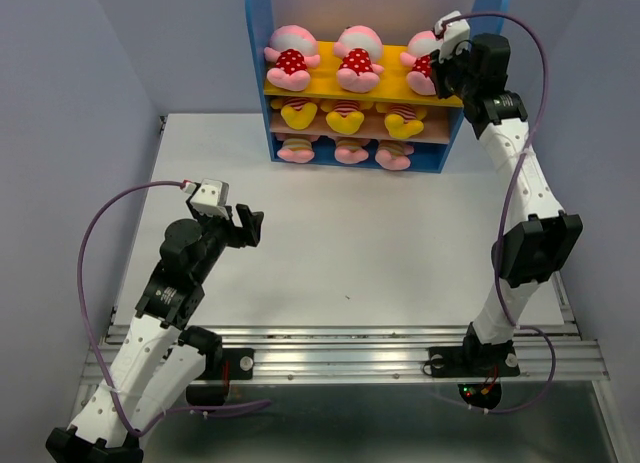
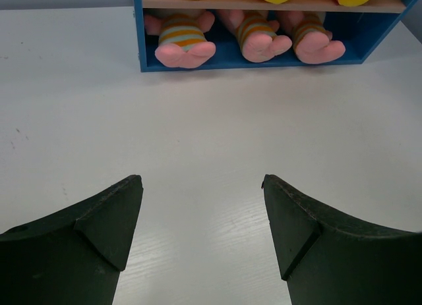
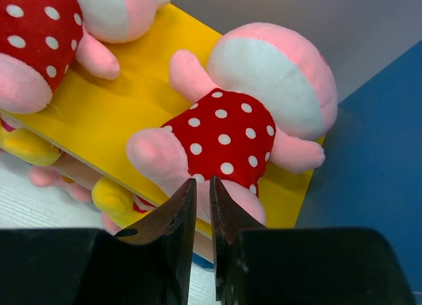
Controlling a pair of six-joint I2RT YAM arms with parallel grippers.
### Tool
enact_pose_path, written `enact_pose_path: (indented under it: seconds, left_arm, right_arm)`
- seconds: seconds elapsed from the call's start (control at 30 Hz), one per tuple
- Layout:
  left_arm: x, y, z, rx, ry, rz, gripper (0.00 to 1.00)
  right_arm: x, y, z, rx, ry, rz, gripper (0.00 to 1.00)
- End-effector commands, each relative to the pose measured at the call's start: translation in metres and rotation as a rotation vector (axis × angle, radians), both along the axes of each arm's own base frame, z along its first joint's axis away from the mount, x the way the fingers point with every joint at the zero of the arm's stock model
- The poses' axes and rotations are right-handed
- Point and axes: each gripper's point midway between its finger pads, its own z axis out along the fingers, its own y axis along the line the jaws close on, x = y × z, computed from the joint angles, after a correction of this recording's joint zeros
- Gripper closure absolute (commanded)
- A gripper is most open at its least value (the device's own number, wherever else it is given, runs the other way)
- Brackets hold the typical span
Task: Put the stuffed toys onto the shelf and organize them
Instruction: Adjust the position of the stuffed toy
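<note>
The shelf (image 1: 258,43) stands at the table's far edge with stuffed toys on every board. Three pink pigs in red dotted outfits (image 1: 291,61) lie on the yellow board, three yellow bears (image 1: 345,118) on the brown board, and three striped pigs (image 1: 352,151) in the blue base. My right gripper (image 1: 437,68) is up at the rightmost dotted pig (image 3: 227,130). Its jaws (image 3: 202,180) are pinched nearly together on the plush between that pig's legs. My left gripper (image 1: 250,226) hovers open over bare table, and its wrist view shows nothing between the fingers (image 2: 201,180).
The blue right side panel (image 3: 376,160) rises close beside the held pig. A neighbouring dotted pig (image 3: 39,41) lies just to its left. The striped pigs' feet (image 2: 184,51) stick out past the base's front edge. Grey walls enclose the table.
</note>
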Motion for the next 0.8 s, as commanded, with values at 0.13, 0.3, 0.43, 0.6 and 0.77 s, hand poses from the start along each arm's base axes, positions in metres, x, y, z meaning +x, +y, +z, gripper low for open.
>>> enact_pose_path:
  seconds: [0.13, 0.3, 0.43, 0.6, 0.77]
  left_arm:
    - [0.002, 0.002, 0.009, -0.004, -0.042, 0.010, 0.15]
    - [0.002, 0.002, 0.009, -0.005, -0.045, 0.010, 0.15]
    - [0.001, 0.002, 0.010, -0.007, -0.047, 0.010, 0.15]
    - [0.001, 0.002, 0.009, -0.008, -0.045, 0.009, 0.15]
    - [0.001, 0.002, 0.010, -0.008, -0.047, 0.006, 0.15]
  right_arm:
    - [-0.002, -0.019, -0.006, -0.045, -0.002, -0.091, 0.82]
    - [-0.005, -0.025, -0.013, -0.055, 0.015, -0.119, 0.83]
    - [-0.006, -0.037, -0.013, -0.047, 0.018, -0.150, 0.83]
    - [-0.011, -0.040, -0.013, -0.018, 0.025, -0.156, 0.83]
    - [-0.014, -0.049, -0.013, 0.001, 0.030, -0.171, 0.82]
